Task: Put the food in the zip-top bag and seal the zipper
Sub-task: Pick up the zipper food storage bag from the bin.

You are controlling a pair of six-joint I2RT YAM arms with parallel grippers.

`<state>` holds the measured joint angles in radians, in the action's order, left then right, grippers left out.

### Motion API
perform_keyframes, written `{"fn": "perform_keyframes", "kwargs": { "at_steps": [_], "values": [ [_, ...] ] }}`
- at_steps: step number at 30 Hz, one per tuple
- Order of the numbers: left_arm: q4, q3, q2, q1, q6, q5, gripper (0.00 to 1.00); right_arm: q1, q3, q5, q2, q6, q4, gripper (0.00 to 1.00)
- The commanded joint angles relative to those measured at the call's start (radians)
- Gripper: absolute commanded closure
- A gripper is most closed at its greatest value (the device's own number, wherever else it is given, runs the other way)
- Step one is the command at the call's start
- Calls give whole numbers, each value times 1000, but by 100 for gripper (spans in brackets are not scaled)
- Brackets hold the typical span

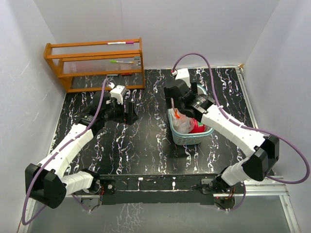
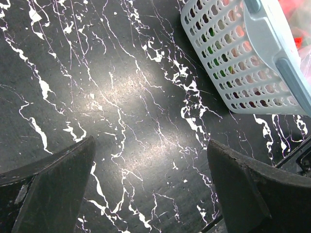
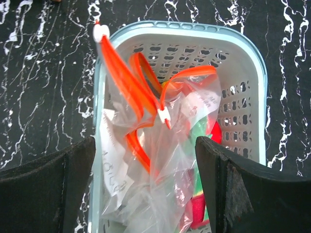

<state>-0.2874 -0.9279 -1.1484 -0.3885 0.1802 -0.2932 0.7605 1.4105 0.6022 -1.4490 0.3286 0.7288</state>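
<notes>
The clear zip-top bag (image 3: 160, 160) lies crumpled inside the pale teal basket (image 3: 252, 63), its red-orange zipper (image 3: 129, 77) twisted and sticking up; it also shows in the top view (image 1: 183, 124). Red and green food (image 3: 206, 141) lies in the basket, seen through and beside the bag. My right gripper (image 3: 146, 189) (image 1: 187, 109) is open just above the bag, jaws either side of it, holding nothing; the top view shows it over the basket. My left gripper (image 2: 150, 189) is open and empty over bare table, left of the basket (image 2: 233, 58).
A wooden rack (image 1: 95, 63) with pens stands at the back left. The black marbled table (image 1: 146, 145) is walled by white panels on three sides. The white object (image 1: 182, 74) by the basket's back edge in the top view is my right wrist's camera housing.
</notes>
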Motion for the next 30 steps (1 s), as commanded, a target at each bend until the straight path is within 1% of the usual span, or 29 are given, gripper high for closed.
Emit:
{"fn": "perform_keyframes", "kwargs": {
  "at_steps": [1,4,8,12,18,23,27,29,30],
  "values": [
    [11,15,39,-3,8,-18,3,-73,-10,-30,-12,-36,-89,13],
    [17,19,39,-3,8,-18,3,-128,-46,-73,-4,-53,-151,13],
    [21,23,37,-3,11,-21,3,-191,-92,-198,8,-83,-244,14],
    [21,25,37,-3,12,-19,3,-206,-106,-260,-16,-116,-265,15],
    [22,29,35,-3,12,-17,3,-208,-152,-278,-55,-123,-302,15],
    [22,31,31,-3,13,-17,3,-209,-187,-256,-107,-105,-319,16],
    [22,32,27,-3,13,-16,3,-208,-209,-232,-119,-99,-346,21],
    [23,32,26,-3,13,-17,3,-208,-216,-206,-117,-102,-361,29],
    [24,33,26,-3,13,-17,3,-208,-219,-192,-115,-104,-368,34]
  ]
}}
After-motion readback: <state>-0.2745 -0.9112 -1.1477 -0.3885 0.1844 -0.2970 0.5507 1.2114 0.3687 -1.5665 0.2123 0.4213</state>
